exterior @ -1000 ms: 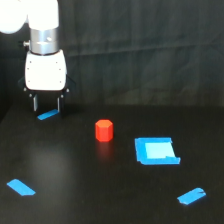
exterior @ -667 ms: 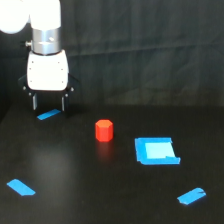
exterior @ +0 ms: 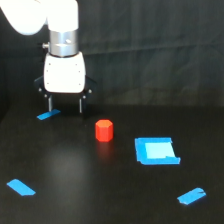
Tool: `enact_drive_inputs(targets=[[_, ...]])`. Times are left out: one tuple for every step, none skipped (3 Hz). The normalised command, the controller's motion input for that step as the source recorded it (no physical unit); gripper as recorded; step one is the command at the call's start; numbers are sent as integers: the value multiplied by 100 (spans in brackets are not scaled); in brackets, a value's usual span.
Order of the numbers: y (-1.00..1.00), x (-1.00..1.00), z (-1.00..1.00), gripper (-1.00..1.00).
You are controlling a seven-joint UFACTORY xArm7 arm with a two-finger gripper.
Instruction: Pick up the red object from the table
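Note:
The red object (exterior: 104,130) is a small red-orange hexagonal block standing on the black table (exterior: 100,190), near the middle of the exterior view. My gripper (exterior: 65,105) hangs from the white arm, open and empty, with its two dark fingers pointing down. It is up and to the exterior view's left of the block, apart from it. Its fingertips hover just above the table's far part.
A blue tape strip (exterior: 48,115) lies under the gripper's finger on the exterior view's left. A blue square patch (exterior: 156,150) lies to the right of the block. More blue strips lie at the front left (exterior: 21,187) and front right (exterior: 192,195). A black curtain hangs behind.
The gripper has moved to the exterior view's right, closer to the red block. The block and the tape have not moved.

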Motion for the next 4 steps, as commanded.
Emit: enact_drive_inputs(targets=[[-35,100,-5,98],[-56,100,6,100],[-72,75,5,100],[-72,37,-12,100]])
